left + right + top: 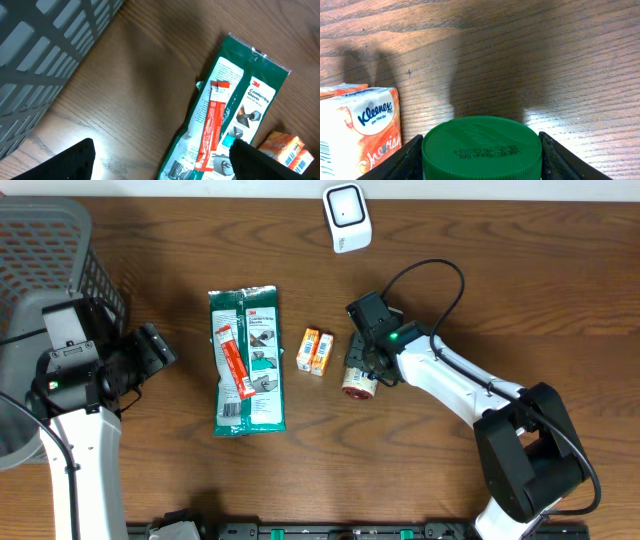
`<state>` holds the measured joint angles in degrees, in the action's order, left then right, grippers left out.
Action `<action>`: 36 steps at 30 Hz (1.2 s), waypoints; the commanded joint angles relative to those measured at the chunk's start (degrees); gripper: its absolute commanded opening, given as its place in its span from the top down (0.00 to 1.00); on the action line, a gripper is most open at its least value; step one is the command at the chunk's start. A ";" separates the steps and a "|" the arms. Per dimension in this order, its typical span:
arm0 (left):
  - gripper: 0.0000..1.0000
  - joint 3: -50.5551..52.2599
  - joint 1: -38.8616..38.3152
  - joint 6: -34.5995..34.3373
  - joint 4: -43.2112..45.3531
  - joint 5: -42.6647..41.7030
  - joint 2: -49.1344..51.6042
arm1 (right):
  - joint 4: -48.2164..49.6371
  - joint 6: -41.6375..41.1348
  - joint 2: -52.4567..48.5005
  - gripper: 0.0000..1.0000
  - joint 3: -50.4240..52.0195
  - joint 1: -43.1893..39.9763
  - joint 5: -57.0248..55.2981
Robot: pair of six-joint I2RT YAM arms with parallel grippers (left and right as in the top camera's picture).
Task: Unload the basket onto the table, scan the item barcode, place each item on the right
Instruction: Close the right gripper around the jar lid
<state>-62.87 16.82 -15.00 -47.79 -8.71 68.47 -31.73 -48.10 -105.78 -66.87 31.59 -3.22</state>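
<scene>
The right pincer (482,156) is part open around the green-lidded jar (481,145) lying on the tabletop (530,55) beside the tissue packs (362,130), the left pincer (161,152) is hanging wide open and empty, and the jar's barcode probably needs lifting toward the scanner (346,217) next.

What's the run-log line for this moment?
right gripper: part open around green-lidded round jar | left gripper: open, empty | white scanner: untouched
</scene>
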 commanded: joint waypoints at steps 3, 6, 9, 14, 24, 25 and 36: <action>0.14 -0.72 0.09 0.35 -0.13 -0.28 0.17 | 0.09 0.42 -1.88 0.41 0.37 0.44 -2.40; 0.14 -0.72 0.09 0.35 -0.13 -0.28 0.17 | 0.55 0.44 -3.02 0.39 0.37 0.44 -2.49; 0.14 -0.72 0.09 0.33 -0.13 -0.28 0.17 | 0.72 0.44 -3.13 0.39 0.35 0.44 -2.32; 0.14 -0.72 0.09 0.35 -0.13 -0.28 0.17 | 0.83 0.44 -3.06 0.41 0.35 0.44 -2.05; 0.14 -0.72 0.09 0.33 -0.13 -0.28 0.17 | 0.37 5.88 -1.09 0.58 0.33 -0.26 -2.08; 0.14 -0.72 0.09 0.35 -0.13 -0.28 0.17 | 0.22 6.47 -0.26 0.58 0.33 -0.26 -2.10; 0.14 -0.72 0.09 0.35 -0.13 -0.28 0.17 | -1.36 18.58 10.14 0.57 0.33 -1.22 -2.73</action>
<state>-62.87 16.82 -15.00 -47.79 -8.71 68.49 -32.40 -35.11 -98.83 -66.37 31.09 -4.78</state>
